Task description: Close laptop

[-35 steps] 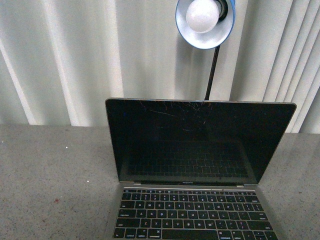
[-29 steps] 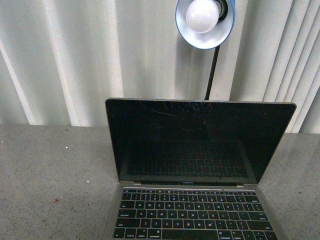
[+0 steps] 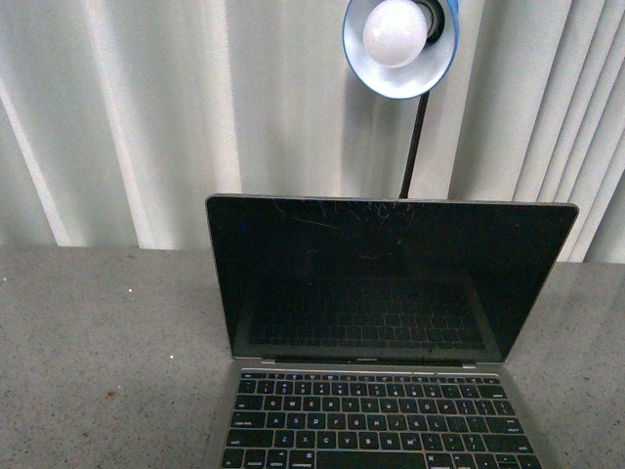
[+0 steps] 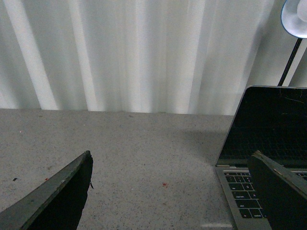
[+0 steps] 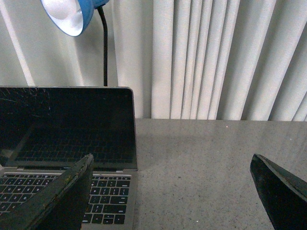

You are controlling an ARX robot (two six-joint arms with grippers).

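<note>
The laptop [image 3: 391,293] stands open on a grey speckled tabletop [image 3: 98,332] with its lid upright. The glossy black screen is scratched near its top edge, and black keys sit in a silver-grey deck. White pleated curtains [image 3: 146,117] hang behind. A blue-shaded lamp [image 3: 398,44] on a black stem rises above the lid. The left gripper [image 4: 171,160] and right gripper [image 5: 171,160] flank the laptop, jaws spread wide, gripping nothing.
</note>
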